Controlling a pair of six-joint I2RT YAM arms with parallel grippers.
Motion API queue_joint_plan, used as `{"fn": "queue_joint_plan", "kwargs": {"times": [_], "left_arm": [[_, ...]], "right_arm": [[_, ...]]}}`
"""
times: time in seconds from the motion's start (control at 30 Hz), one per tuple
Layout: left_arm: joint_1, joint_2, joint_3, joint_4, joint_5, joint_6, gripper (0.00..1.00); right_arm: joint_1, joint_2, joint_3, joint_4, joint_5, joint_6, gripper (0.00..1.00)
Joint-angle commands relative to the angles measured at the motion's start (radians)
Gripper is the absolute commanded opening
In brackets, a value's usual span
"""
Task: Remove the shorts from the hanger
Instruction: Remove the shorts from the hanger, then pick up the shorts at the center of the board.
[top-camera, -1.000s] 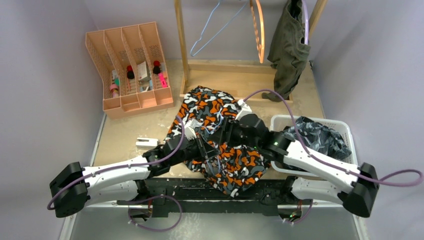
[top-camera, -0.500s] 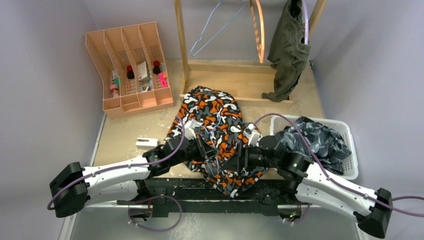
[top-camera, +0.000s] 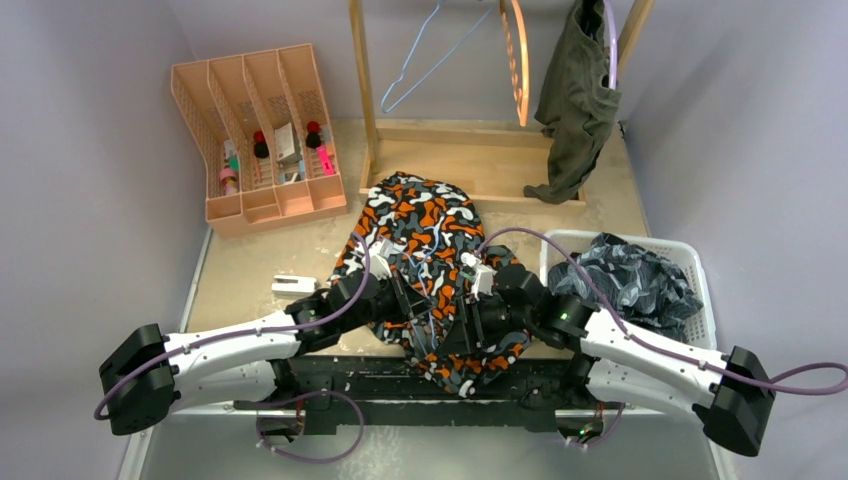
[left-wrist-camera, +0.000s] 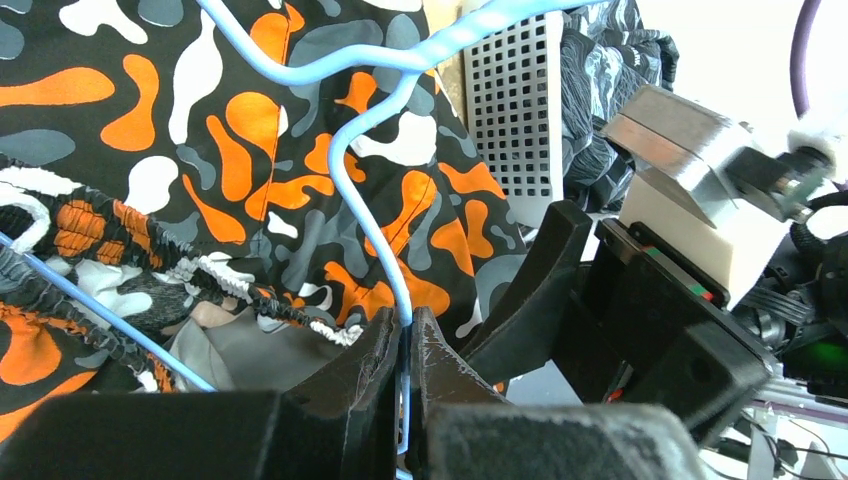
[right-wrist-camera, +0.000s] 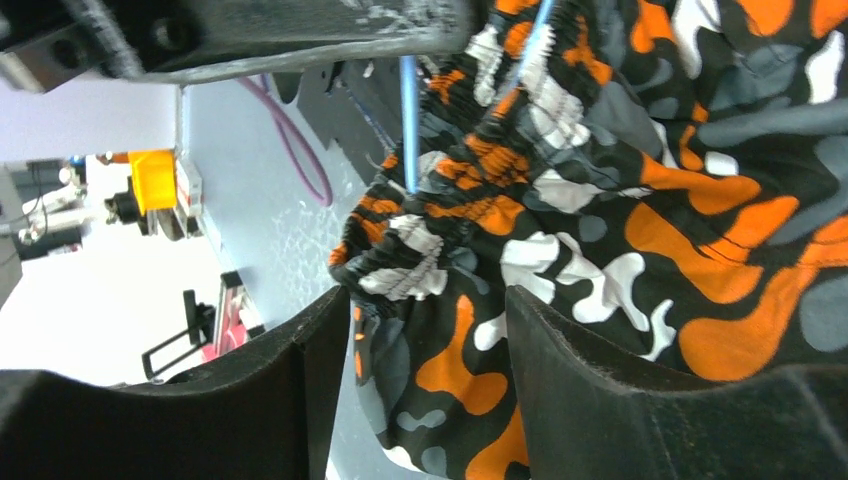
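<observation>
Most of the thin light-blue wire hanger lies in plain view on the crumpled orange-white-black camouflage fabric shorts on the wooden table. The left gripper jaws pinch its wire. The right gripper jaws stand apart around the gathered waistband.

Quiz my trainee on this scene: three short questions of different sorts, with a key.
1. True or false: the left claw is shut on the blue hanger.
2. Which lie in the white basket? A olive shorts, B blue-grey patterned shorts, C black shorts.
3. Fill in: the open right claw faces the ___ shorts.
Key: 1 true; 2 B; 3 camouflage shorts.
</observation>
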Motion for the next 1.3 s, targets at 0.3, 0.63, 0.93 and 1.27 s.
{"fn": "queue_joint_plan", "kwargs": {"times": [0.3, 0.63, 0.93, 1.27], "left_arm": [[-0.001, -0.015, 0.041, 0.015, -0.034, 0.031, 0.0], [-0.002, 0.019, 0.157, -0.109, -0.074, 0.087, 0.0], [-0.002, -0.008, 0.248, -0.3, -0.219, 0.178, 0.0], [-0.002, -0.164, 0.361, -0.671, -0.469, 0.238, 0.0]], "right_arm": [[0.026, 0.09, 0.096, -0.064, 0.015, -0.112, 0.69], [0.055, 0.213, 0.171, -0.17, 0.17, -0.126, 0.33], [0.056, 0.215, 0.14, -0.157, 0.174, -0.111, 0.16], [0.056, 0.224, 0.109, -0.06, 0.172, -0.074, 0.07]]}}
